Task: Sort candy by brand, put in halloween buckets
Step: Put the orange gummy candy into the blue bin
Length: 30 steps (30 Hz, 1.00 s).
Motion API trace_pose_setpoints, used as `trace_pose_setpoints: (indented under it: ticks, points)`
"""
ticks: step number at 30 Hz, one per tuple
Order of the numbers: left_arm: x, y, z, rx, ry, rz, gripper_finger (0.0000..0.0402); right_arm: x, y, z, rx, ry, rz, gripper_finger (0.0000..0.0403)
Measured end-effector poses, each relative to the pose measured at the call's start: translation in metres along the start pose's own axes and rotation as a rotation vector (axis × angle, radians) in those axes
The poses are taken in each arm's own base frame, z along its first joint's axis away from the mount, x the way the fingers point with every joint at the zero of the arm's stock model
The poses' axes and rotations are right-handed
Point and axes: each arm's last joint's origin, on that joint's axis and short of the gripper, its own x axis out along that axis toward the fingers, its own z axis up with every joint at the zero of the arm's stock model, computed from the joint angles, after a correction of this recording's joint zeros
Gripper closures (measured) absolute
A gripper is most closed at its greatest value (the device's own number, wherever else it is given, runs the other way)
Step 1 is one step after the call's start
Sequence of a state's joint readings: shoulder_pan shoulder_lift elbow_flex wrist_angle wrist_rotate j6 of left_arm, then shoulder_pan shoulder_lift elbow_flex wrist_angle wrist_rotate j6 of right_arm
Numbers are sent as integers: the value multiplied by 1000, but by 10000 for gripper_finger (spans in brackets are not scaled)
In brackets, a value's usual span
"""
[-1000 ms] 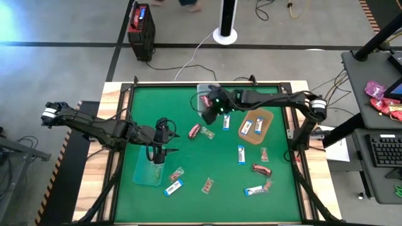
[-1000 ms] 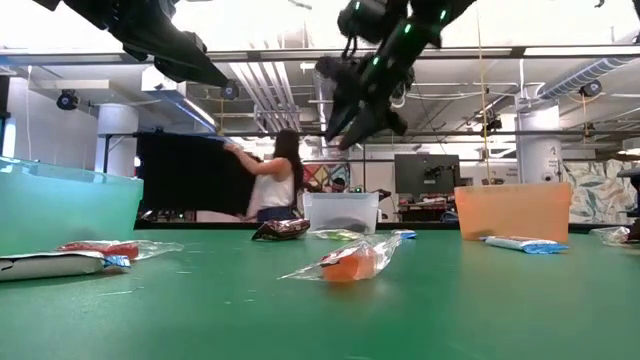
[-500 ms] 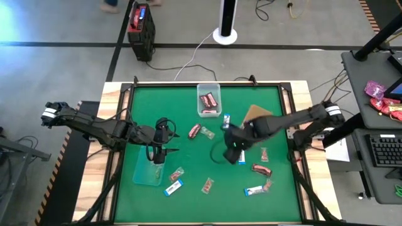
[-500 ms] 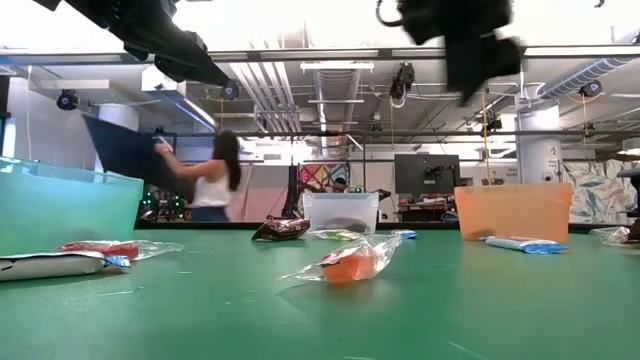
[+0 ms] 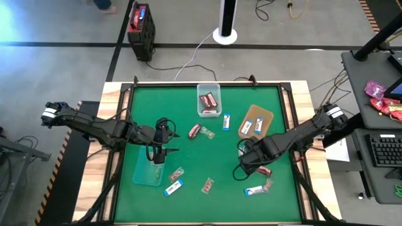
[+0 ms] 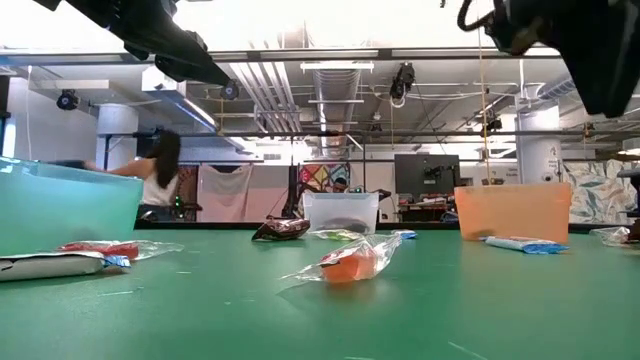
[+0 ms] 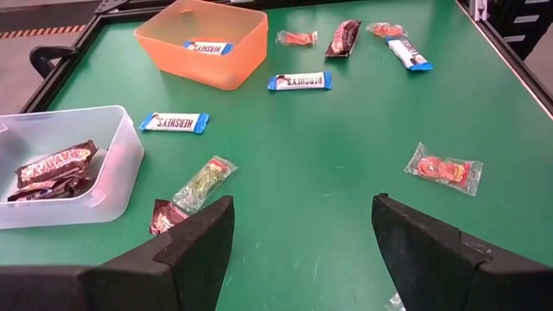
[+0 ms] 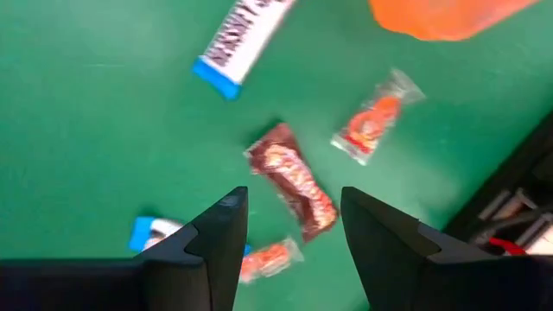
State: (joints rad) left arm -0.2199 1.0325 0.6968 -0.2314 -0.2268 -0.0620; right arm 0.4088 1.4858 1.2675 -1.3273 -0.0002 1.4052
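**Right pincer lines up on a dark red candy**

The right pincer (image 8: 289,229), spread and empty, hangs over a dark red candy (image 8: 292,180) lying on the counter (image 5: 188,113) near the brown tray (image 5: 264,119). It should descend straddling the wrapper's narrow sides (neighbours lie close). The left pincer (image 7: 302,238) waits spread above the teal tub (image 5: 143,172). That tub's inside is partly visible.

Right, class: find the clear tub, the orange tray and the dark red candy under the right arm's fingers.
clear tub (image 5: 209,110): high view, near rim.
orange tray (image 7: 212,67): left wrist view, front wall.
dark red candy (image 8: 292,180): right wrist view, middle of the wrapper.
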Motion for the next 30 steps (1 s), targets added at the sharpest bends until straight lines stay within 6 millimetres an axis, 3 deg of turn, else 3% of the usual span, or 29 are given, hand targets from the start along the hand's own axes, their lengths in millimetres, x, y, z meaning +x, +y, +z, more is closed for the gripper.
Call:
trace_pose_setpoints:
  ticks: [10, 18, 25, 30]
  points:
    - [0, 0, 0, 17, 0, 0, 145, 32, -38, -5, 133, -20, -88, 223]
    - [0, 0, 0, 18, -1, 0, 145, 72, -71, -10, 295, -39, 31, 212]
    - [0, 0, 1, 17, -7, 0, 145, 105, -77, -10, 361, -61, 29, 208]
    - [0, 0, 1, 17, -11, -1, 145, 115, -73, -9, 350, -79, -5, 209]
